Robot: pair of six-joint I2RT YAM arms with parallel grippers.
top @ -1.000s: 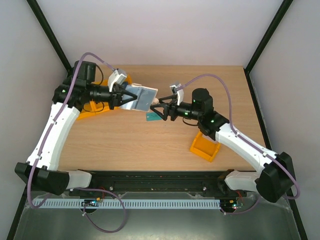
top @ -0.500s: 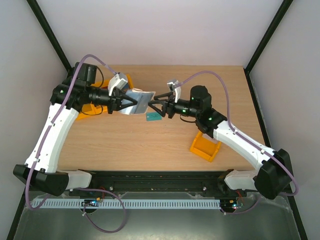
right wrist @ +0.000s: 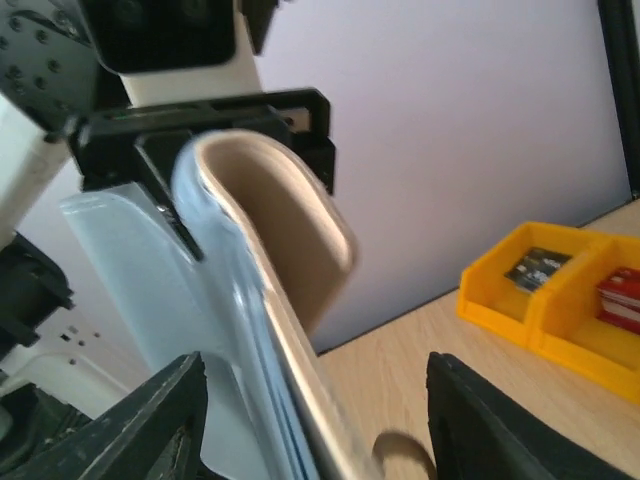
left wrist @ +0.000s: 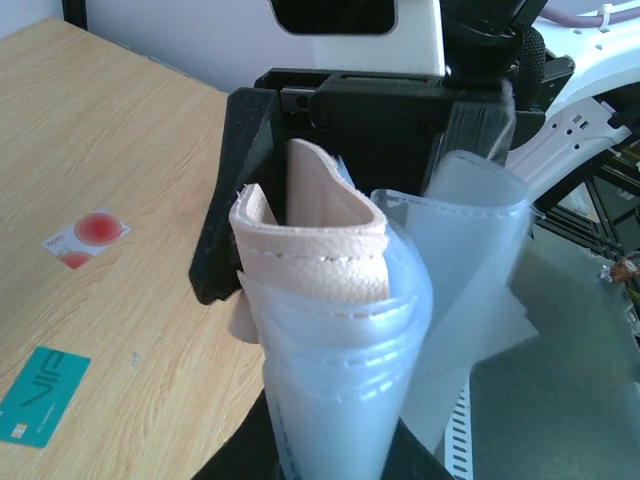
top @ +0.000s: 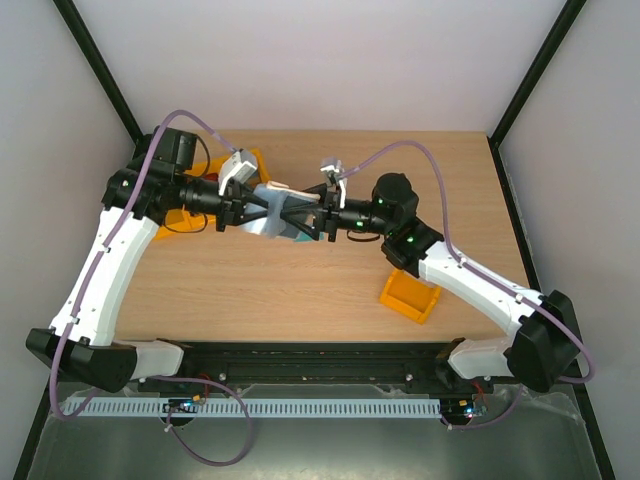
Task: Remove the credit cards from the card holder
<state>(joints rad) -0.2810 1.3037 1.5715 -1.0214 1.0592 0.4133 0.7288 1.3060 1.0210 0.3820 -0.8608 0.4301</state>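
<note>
Right fingers (right wrist: 500, 425) advanced, spread wide around the curled cream card holder (left wrist: 320, 250) left fingers (top: 248, 205) clamp.

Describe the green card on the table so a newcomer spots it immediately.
In the left wrist view, on the wooden table, left of the cream card holder held aloft, two loose cards lie flat. The one meant is the teal-green card, nearer the picture's lower edge, unlike the white card with a red circle.
</note>
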